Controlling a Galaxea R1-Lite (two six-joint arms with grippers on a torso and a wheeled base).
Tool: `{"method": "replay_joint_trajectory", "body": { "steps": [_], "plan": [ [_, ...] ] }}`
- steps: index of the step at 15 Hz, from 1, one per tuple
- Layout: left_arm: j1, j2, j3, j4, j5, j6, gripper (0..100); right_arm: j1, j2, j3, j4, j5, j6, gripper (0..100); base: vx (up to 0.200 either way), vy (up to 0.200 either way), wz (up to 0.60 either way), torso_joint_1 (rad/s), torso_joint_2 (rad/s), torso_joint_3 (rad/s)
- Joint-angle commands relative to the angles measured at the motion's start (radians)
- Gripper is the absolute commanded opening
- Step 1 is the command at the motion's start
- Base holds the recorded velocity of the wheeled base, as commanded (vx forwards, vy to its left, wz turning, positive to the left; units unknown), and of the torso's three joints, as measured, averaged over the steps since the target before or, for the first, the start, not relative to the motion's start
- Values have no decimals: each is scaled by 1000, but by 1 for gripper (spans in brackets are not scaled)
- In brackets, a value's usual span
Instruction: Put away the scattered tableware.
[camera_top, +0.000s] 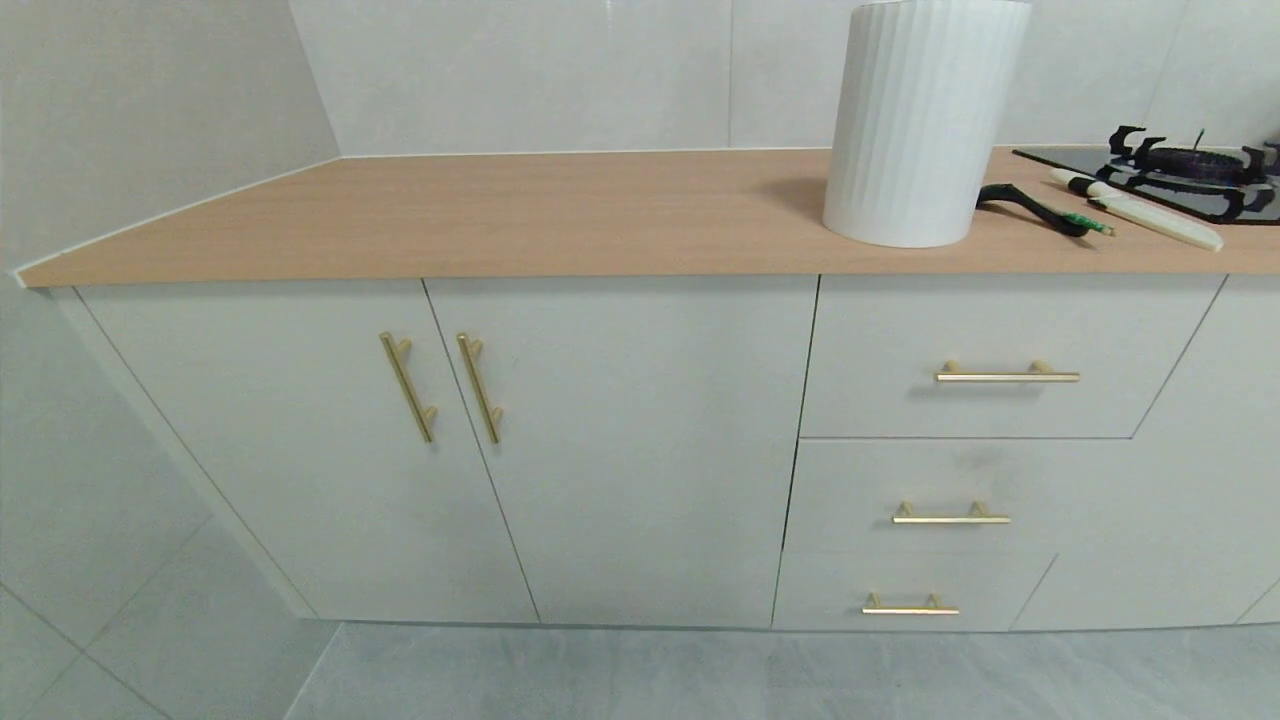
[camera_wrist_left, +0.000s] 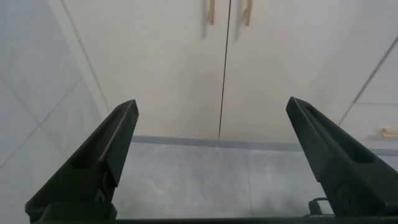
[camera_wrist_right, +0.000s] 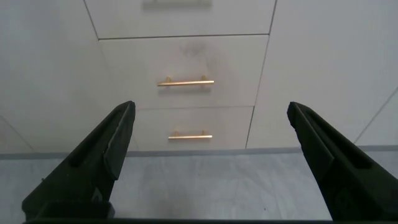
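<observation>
A white knife (camera_top: 1140, 210) and a black-handled tool (camera_top: 1035, 208) are lying on the counter (camera_top: 500, 215) between a ribbed white holder (camera_top: 915, 120) and the stove (camera_top: 1190, 170), well above both claws. The left claw (camera_wrist_left: 211, 104) is hanging released, facing the cabinet doors (camera_wrist_left: 224, 74). The right claw (camera_wrist_right: 210, 107) is hanging released before the drawers (camera_wrist_right: 186, 82), with the floor (camera_wrist_right: 199, 180) lying below.

The countertop (camera_top: 450, 215) gives wide room on its left. At the right, the tall white container (camera_top: 920, 120) covers one end of the black utensil (camera_top: 1035, 210); the white knife (camera_top: 1140, 212) lies close beside.
</observation>
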Motion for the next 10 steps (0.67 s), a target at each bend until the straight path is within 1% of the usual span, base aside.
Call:
{"method": "replay_joint_trajectory", "body": {
  "steps": [1, 10],
  "plan": [
    [0, 2, 0, 0, 0, 0, 100, 0, 1, 0, 0, 0, 0, 100, 0, 0, 0, 0, 0, 0],
    [0, 0, 0, 0, 0, 0, 100, 0, 3, 0, 0, 2, -2, 100, 0, 0, 0, 0, 0, 0]
  ]
}}
